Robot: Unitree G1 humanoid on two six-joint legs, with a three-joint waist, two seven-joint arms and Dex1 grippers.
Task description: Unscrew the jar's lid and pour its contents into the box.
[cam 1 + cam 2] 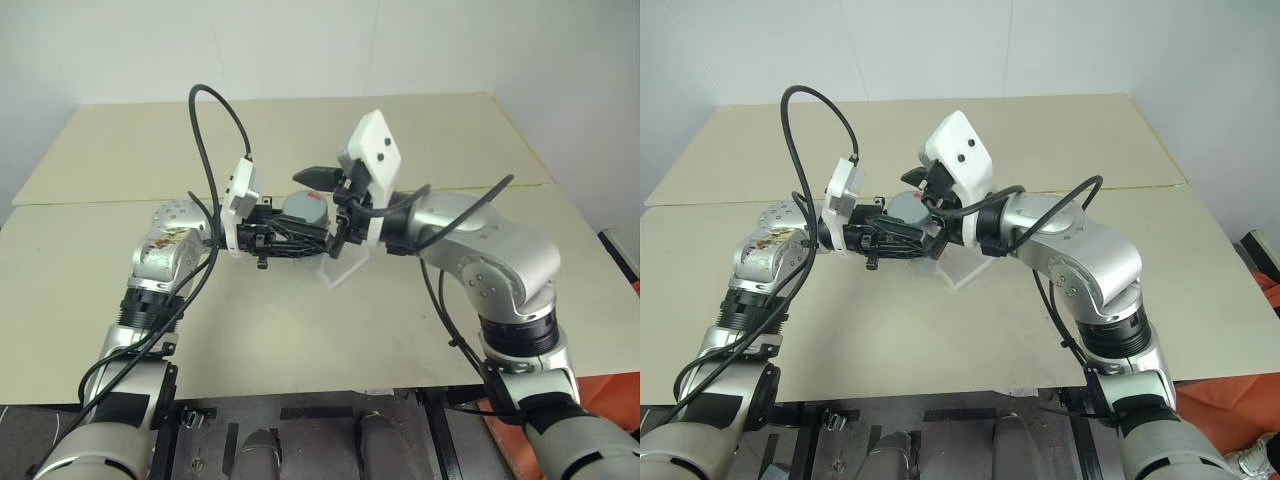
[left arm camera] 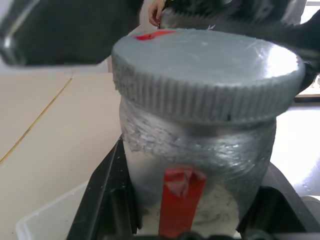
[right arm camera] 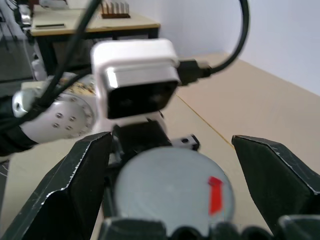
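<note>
**While jar is clamped by left hand, right hand sits spread over lid**

With the lid [image 2: 207,75] seated on the jar [image 2: 197,165], the jar is gripped by the left hand [image 1: 290,238], fingers closed tight on either side of the clear body. It is held upright above the counter [image 1: 300,330], clear of the surface, in front of the torso. A strip of red tape is seen running down the jar's front in the left wrist view, and whitish material shows low inside; brown bits cannot be made out.

The lid is grey, ribbed round its edge, with a small red mark [image 3: 216,194] on top near the rim. It sits level and fully down on the jar neck.

The right hand [image 3: 172,170] is positioned over the lid from the opposite side, fingers [image 3: 75,185] spread wide apart, one on each side of the cap. A gap is visible between each finger and the lid rim in the right wrist view; no contact is seen.

The box [image 1: 345,268], clear plastic, is resting on the counter directly below and just behind the two hands, partly hidden by them. A corner of it is seen below the jar in the left wrist view. Whether anything lies in it cannot be told
</note>
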